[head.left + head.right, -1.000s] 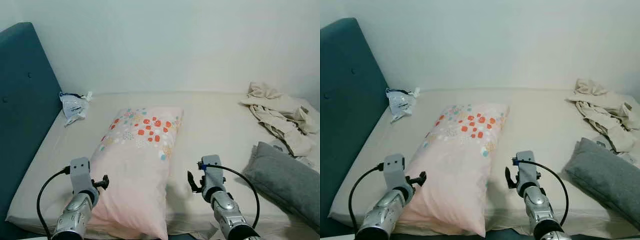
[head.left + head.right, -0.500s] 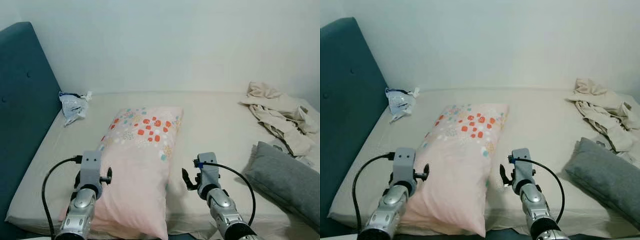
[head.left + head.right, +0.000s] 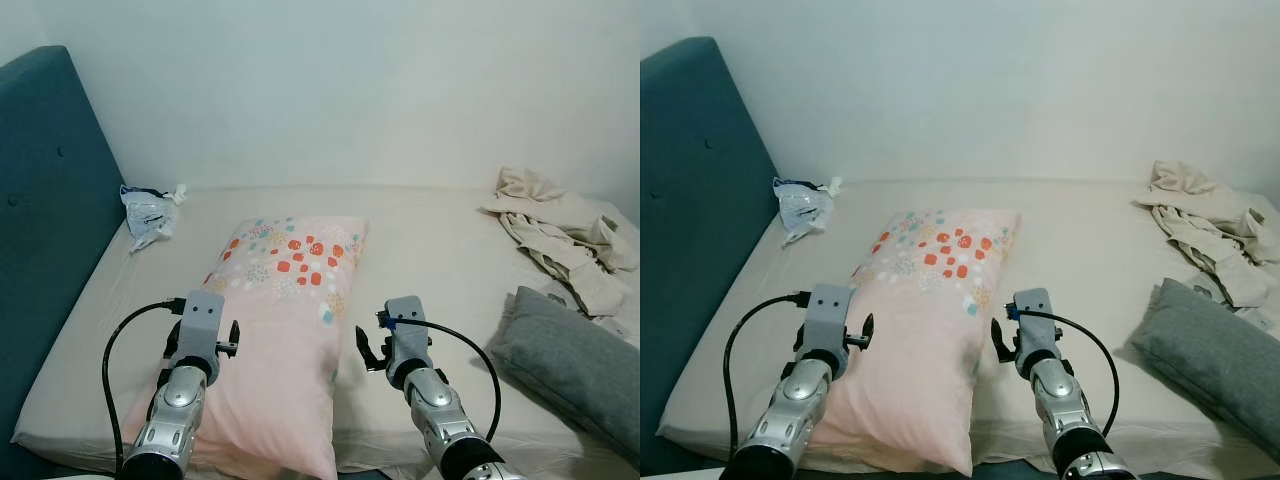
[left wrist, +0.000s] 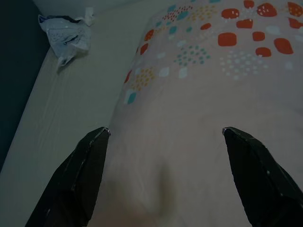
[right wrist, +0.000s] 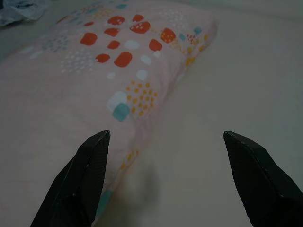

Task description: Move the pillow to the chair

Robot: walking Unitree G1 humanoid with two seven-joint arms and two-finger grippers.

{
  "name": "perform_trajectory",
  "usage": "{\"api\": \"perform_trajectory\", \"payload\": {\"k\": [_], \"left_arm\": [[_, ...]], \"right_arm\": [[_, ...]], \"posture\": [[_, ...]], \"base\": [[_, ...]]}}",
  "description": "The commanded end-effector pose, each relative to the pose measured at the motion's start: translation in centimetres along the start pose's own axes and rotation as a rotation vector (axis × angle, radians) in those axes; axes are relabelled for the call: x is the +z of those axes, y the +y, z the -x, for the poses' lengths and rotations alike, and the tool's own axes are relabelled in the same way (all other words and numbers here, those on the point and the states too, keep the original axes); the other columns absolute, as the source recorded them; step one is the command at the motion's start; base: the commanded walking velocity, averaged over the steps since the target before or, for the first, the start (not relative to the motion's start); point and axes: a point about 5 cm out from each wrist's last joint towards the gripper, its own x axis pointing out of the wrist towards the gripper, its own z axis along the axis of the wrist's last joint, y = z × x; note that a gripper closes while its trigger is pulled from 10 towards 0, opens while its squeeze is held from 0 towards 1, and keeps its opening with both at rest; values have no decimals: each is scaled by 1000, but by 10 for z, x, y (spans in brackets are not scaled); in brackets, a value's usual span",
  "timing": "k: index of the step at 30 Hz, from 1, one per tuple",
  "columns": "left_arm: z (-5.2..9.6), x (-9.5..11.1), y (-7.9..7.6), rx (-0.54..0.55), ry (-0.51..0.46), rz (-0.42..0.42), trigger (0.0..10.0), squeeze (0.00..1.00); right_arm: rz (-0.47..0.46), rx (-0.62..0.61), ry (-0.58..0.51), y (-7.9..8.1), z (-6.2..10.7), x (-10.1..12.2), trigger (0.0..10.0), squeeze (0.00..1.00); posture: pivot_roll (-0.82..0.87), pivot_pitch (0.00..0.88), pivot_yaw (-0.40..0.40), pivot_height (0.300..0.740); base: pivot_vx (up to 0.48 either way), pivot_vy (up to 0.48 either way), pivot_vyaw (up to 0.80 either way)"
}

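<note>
Head views: the pink patterned pillow (image 3: 275,330) lies lengthwise on the bed (image 3: 440,250), with the left gripper (image 3: 205,335) over its left edge and the right gripper (image 3: 1025,335) just beside its right edge.

Left wrist view: black fingers (image 4: 78,182) spread apart above the pillow.

Right wrist view: fingers (image 5: 83,182) likewise released, straddling the pillow's edge and the sheet.

A beige-sheeted bed (image 3: 440,250) stands against a white wall (image 3: 340,90), with a teal upholstered headboard (image 3: 45,210) along its left side. A crumpled white plastic bag (image 3: 147,213) lies near the headboard at the far corner. Crumpled beige cloth (image 3: 560,235) lies at the far right, and a grey pillow (image 3: 575,355) lies nearer on the right.
</note>
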Motion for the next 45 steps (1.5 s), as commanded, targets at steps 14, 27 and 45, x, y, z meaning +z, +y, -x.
{"api": "perform_trajectory", "payload": {"k": [14, 27, 45], "left_arm": [[-2, -1, -3, -16, -3, 38, 10000, 0], [4, -4, -4, -15, -3, 17, 10000, 0], [4, -11, 14, 53, 51, 21, 10000, 0]], "right_arm": [[37, 33, -21, 8, 3, -3, 10000, 0], [5, 13, -24, 5, 2, 0, 10000, 0], [37, 34, -70, 17, 0, 8, 10000, 0]], "posture": [[45, 16, -43, 740], [63, 27, -75, 740], [48, 79, -11, 740]], "base": [[0, 0, 0], [0, 0, 0], [0, 0, 0]]}}
